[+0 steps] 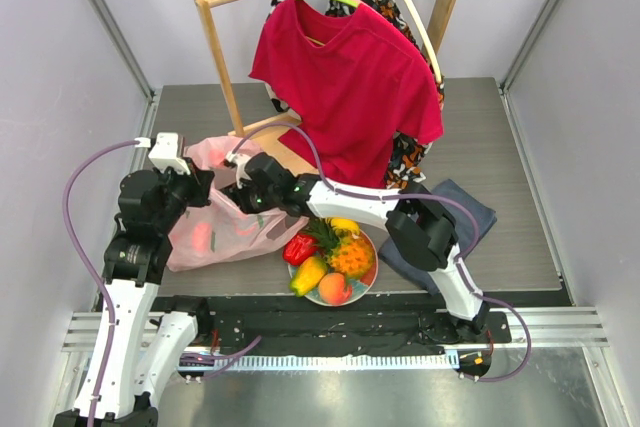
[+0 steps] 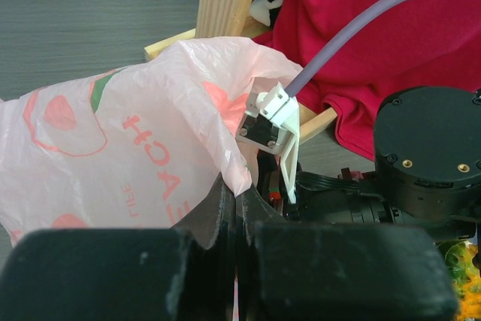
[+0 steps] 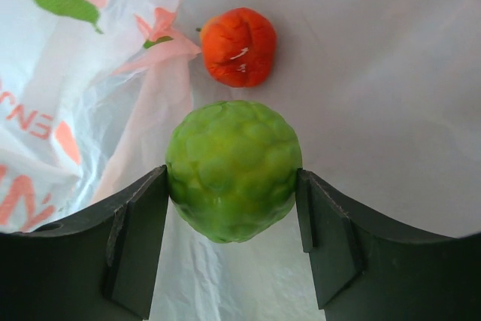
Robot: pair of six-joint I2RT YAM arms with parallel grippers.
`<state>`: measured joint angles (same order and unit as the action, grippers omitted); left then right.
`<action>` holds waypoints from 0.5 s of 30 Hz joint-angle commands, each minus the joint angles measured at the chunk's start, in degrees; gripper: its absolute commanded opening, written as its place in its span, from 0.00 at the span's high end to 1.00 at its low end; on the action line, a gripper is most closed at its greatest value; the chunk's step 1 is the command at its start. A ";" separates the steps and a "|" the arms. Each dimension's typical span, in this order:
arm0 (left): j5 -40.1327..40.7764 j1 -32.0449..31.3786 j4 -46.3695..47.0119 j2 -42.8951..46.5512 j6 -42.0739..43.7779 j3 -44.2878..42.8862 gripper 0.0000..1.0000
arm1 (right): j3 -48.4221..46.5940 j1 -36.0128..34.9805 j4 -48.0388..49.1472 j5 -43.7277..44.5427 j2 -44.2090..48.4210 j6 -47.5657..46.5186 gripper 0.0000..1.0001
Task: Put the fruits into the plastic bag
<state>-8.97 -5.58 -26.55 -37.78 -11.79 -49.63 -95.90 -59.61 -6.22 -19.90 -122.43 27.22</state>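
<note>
We see R gripper (image 3: 233,208) inside the plastic bag (image 3: 391,73), clamped on the bumpy green fruit (image 3: 231,174); a red-orange fruit (image 3: 240,46) lies just beyond it. L gripper (image 2: 237,219) is closed, pinching the bag's rim. Pineapple (image 1: 352,253), pepper (image 1: 299,248), mango (image 1: 308,274) & peach (image 1: 334,289) sit on the plate (image 1: 374,269), right of the bag.

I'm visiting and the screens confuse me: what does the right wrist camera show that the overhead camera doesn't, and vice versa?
Only the right wrist: a bumpy green fruit gripped by the right end effector, and a small red-orange fruit lying beyond it. Only overhead: the plate of remaining fruit, the red shirt on its hanger, a folded grey cloth. Both: the pink plastic bag.
</note>
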 commanded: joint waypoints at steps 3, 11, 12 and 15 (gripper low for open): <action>-1.14 0.14 2.90 -0.01 -0.42 -0.03 1.00 | -2.45 -0.68 1.21 -2.69 1.14 -0.33 0.26; -0.87 0.22 2.90 0.16 -0.34 -0.03 1.00 | 0.88 0.37 -0.46 1.35 7.28 -3.84 0.12; -0.78 0.14 2.82 0.08 -0.34 -0.03 1.00 | 2.37 0.64 -0.37 1.62 8.25 -4.19 0.11; -0.70 0.14 2.90 -0.01 -0.34 -0.03 1.00 | 4.83 1.52 -0.46 3.28 11.77 -4.63 0.08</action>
<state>-9.08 -5.58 -26.48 -37.78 -11.79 -49.56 -93.30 -59.42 -7.64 -19.46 -119.31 24.64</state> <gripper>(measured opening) 0.012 0.905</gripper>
